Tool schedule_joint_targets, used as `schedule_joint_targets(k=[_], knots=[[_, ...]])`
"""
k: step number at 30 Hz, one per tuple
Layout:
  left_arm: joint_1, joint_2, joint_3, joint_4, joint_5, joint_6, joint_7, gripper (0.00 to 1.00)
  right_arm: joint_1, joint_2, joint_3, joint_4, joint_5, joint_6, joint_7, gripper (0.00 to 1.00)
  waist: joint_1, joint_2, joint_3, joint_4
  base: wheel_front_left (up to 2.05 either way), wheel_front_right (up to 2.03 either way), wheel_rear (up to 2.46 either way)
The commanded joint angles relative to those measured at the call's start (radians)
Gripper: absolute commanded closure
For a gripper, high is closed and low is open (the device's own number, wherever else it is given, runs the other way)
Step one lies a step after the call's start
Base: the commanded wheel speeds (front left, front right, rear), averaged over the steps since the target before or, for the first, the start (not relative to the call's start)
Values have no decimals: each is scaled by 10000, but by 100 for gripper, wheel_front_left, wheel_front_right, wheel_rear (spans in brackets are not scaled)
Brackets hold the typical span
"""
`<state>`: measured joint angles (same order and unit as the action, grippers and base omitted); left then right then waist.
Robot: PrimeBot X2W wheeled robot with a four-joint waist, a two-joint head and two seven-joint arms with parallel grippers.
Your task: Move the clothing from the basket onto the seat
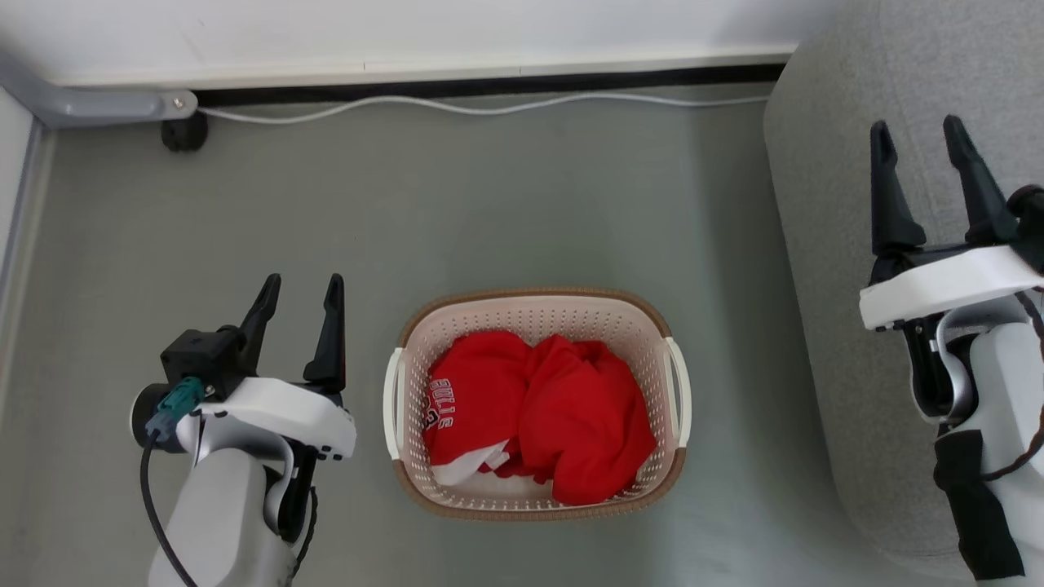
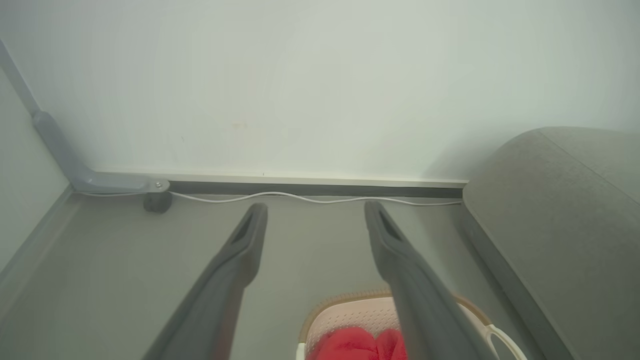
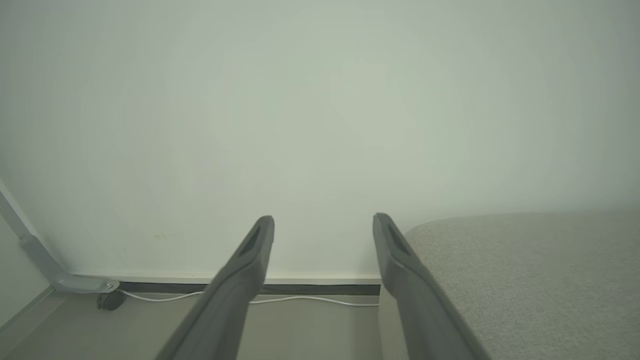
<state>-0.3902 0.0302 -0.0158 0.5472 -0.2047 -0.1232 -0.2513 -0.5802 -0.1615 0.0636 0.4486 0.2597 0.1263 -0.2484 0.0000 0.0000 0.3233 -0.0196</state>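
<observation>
Sitting heaped in basket (image 1: 530, 295) on floor (image 1: 489, 204): red clothing (image 1: 542, 412)
L gripper (image 1: 303, 282) just left of basket, R gripper (image 1: 915, 126) over seat (image 1: 832, 244) edge; both jaws spread, empty; open floor runs fwd to wall (image 1: 408, 33)

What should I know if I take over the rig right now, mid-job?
Left gripper: open, empty, beside the basket on its left.
Right gripper: open, empty, raised by the edge of the seat.
The clothing lies bunched inside the basket, which stands on the floor between the arms. No garment is on the visible part of the seat.
Done: nothing placed yet.
Left: grasp the clothing, lift it out and lay it on the seat to the right.
</observation>
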Motion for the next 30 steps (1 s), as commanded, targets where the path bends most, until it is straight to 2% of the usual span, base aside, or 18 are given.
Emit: schedule_joint_targets(k=[1,7,18,30], knots=[[-397,202,103,-184,-219,5,-105,0,-258,-35,87,-431,-107,44,-134,0,0,0,794,6,0,0,0],[-673,202,-671,-22,-764,76,-105,0,-665,-28,29,-923,-208,44,-134,0,0,0,1755,-54,0,0,0],[-1443,201,-3439,761,-1962,145,-105,0,-1616,-145,154,-1476,-342,44,-134,0,0,0,3423,-201,0,0,0],[-2712,201,-6081,1538,-3305,-8,-105,0,-2231,-56,558,-1702,-381,44,-134,0,0,0,4441,-590,0,0,0]])
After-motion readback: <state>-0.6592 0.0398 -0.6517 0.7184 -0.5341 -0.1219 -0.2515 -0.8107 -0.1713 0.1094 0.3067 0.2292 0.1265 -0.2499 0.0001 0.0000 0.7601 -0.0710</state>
